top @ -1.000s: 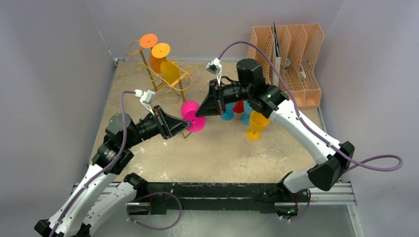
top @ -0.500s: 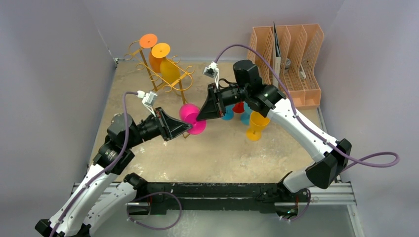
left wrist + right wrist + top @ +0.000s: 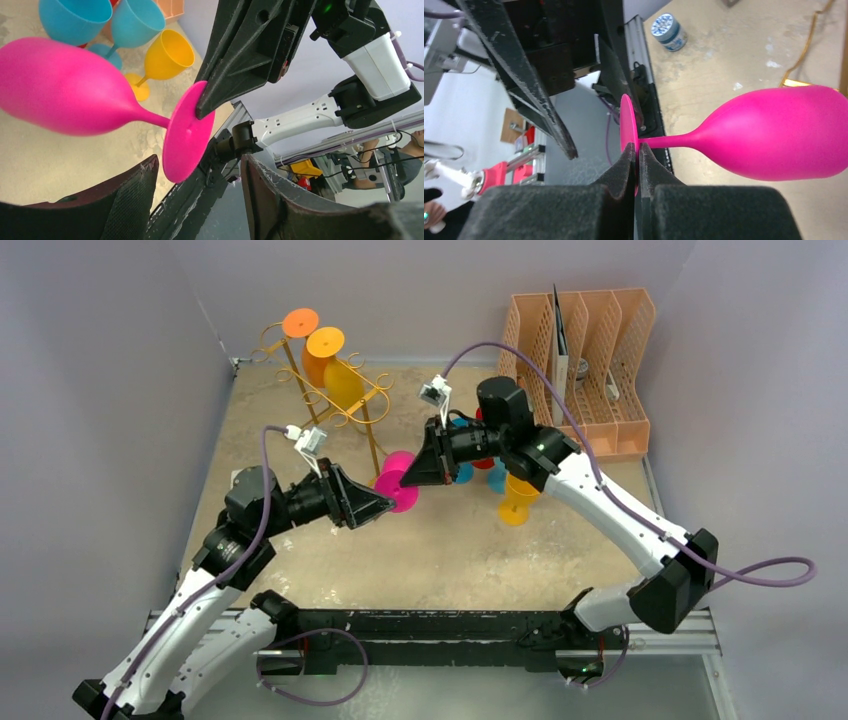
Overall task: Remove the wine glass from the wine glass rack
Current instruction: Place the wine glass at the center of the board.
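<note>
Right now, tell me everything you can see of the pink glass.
The pink glass is a matte, opaque wine glass, plastic by its look, with a rounded bowl, a thin stem and a flat round foot. It looks intact. It hangs in the air above the table, with its foot up and its bowl down. The right jaws are shut on the rim of its foot. The left jaws stand open either side of the foot, apparently clear of it.

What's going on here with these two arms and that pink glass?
The right gripper pinches the foot of a pink wine glass, holding it bowl down above the table. The left gripper sits open just beside that foot, gripping nothing. Two orange glasses hang on the gold rack, and a few more glasses stand nearby.
</note>
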`<state>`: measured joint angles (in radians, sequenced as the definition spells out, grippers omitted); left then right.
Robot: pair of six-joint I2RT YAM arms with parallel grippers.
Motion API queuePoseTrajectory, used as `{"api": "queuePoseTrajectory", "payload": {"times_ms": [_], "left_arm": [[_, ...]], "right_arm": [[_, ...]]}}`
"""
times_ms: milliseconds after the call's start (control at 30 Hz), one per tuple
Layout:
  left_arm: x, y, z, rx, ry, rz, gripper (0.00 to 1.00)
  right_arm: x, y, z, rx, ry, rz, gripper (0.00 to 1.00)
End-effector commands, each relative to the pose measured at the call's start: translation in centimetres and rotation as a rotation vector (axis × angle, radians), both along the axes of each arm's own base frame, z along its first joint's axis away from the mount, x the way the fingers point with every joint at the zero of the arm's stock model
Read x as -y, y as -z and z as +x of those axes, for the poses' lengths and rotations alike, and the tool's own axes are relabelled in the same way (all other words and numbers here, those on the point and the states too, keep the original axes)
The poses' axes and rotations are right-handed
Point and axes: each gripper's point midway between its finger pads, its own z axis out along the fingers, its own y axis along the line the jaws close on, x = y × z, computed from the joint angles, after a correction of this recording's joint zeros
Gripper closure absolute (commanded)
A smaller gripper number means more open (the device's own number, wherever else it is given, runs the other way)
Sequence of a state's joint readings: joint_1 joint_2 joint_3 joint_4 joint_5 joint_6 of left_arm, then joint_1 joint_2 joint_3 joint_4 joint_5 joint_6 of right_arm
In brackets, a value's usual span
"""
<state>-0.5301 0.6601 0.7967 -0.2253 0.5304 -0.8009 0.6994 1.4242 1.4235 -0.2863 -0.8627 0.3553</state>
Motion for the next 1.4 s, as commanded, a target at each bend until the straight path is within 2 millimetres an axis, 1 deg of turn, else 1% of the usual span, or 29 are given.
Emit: {"api": "queuePoseTrajectory", "payload": {"times_ms": [0, 67, 167, 400, 600, 800, 900, 1133, 1267, 1367], "left_arm": [[0.2, 0.9, -0.2, -0.035, 0.013, -0.024, 0.4], [0.5, 1.0, 0.2, -0.059, 0.003, -0.062, 0.41], [0.9, 0.5, 0.4, -0.071, 0.01, -0.121, 0.41], [1.6, 0.9, 0.9, -0.097, 0.033, -0.144, 0.44], [1.0, 0.4, 1.6, -0.07, -0.033, -0.193, 0.46], [0.1, 0.0, 2.0, -0.028, -0.096, -0.235, 0.52], [0.0, -0.2, 2.1, -0.009, -0.101, -0.251, 0.57], [1.3, -0.4, 1.7, -0.006, -0.015, -0.262, 0.69], [1.5, -0.2, 1.7, -0.01, 0.003, -0.261, 0.78], [1.5, -0.2, 1.6, -0.007, 0.005, -0.262, 0.81]], "right_arm": [[-0.1, -2.2, 1.7, 0.112, 0.13, 0.126, 1.0], [-0.2, -2.4, 1.8, 0.121, 0.139, 0.15, 1.0], [-0.2, -2.3, 2.1, 0.128, 0.148, 0.145, 1.0], [-0.6, -2.5, 2.2, 0.121, 0.138, 0.16, 1.0], [-0.6, -2.1, 1.9, 0.101, 0.12, 0.153, 1.0], [-0.5, -2.1, 1.3, 0.075, 0.095, 0.139, 1.0], [-0.6, -2.1, 1.0, 0.042, 0.081, 0.125, 1.0], [-0.6, -2.0, 0.9, 0.023, 0.065, 0.118, 1.0], [-0.5, -1.9, 0.7, 0.011, 0.061, 0.109, 1.0], [-0.5, -1.9, 0.7, 0.01, 0.065, 0.106, 1.0]]}}
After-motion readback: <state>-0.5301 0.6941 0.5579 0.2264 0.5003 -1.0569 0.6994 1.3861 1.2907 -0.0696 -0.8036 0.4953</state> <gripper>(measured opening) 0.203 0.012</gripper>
